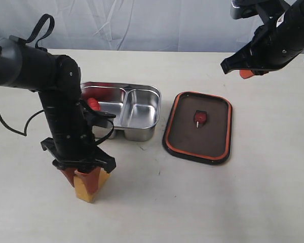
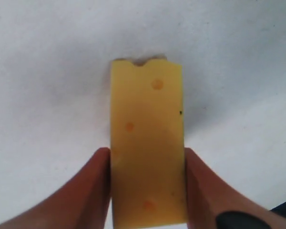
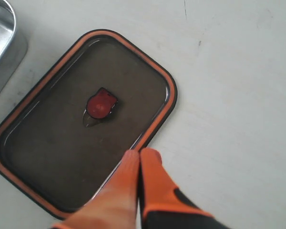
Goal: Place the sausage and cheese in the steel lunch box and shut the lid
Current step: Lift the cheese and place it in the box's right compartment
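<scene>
The yellow cheese (image 1: pixel 84 191) is at the table surface near the front left, and my left gripper (image 1: pixel 86 182) points down on it at a slight tilt. In the left wrist view both fingers press the sides of the cheese (image 2: pixel 147 119), so my left gripper (image 2: pixel 147 153) is shut on it. The red sausage (image 1: pixel 93 104) lies in the larger compartment of the steel lunch box (image 1: pixel 142 90), partly hidden by the left arm. The dark lid (image 1: pixel 215 131) lies seal-up to the right of the box, its red valve (image 1: pixel 200 118) in the middle. My right gripper (image 1: pixel 246 74) hangs shut and empty above the lid's (image 3: pixel 47 157) far right edge.
The left arm's black body (image 1: pixel 66 111) stands in front of the box's left half, with a cable (image 1: pixel 12 126) trailing to the left. A corner of the box (image 3: pixel 5 43) shows in the right wrist view. A pale curtain closes off the back of the table.
</scene>
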`<state>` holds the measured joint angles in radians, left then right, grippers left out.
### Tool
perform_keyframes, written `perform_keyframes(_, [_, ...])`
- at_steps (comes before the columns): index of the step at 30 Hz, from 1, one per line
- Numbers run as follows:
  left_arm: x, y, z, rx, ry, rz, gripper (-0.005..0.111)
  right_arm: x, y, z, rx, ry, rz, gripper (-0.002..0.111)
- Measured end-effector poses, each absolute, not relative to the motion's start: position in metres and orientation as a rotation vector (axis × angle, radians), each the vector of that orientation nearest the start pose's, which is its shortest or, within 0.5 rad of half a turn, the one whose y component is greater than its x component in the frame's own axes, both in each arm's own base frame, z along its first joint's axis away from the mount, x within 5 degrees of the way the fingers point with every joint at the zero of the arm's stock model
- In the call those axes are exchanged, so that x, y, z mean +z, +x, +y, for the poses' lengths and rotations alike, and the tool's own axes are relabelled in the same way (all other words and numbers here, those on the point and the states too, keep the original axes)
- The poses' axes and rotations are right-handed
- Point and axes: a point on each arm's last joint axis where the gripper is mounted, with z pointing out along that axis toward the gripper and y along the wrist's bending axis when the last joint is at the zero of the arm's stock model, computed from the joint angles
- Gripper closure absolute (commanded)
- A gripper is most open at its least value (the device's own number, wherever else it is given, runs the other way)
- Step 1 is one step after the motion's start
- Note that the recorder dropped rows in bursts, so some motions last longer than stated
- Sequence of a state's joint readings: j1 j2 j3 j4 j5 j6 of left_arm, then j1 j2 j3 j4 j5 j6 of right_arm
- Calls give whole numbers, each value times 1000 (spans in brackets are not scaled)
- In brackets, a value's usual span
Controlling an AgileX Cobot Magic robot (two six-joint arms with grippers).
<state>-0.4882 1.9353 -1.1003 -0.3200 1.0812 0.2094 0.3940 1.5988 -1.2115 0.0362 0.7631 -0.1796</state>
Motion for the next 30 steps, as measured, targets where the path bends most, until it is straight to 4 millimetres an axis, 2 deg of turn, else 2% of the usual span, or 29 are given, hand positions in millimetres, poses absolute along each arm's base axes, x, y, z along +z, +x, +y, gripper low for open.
perform_keyframes(2, [142,266,-171,-399,869,3273,107,272,310,131,115,-721,2537,109])
perform_keyframes(3, [152,268,-172,-411,869,3239,107,272,310,131,115,-721,2537,109])
perform_keyframes(8, [227,288,-181,-478,801,2875,107,272,310,131,115,-721,2537,109])
perform_keyframes(11, [242,302,-187,-467,764,2742,107,272,310,131,115,-721,2537,109])
perform_keyframes(14, [245,315,-192,-459,749,2691,107,272,310,131,113,-722,2537,109])
perform_keyframes(22, [219,348,-208,-442,728,2677,107,271,309,131,112,-725,2545,109])
perform_keyframes(30, [202,369,-219,-440,725,2679,107,271,308,131,118,-717,2565,109])
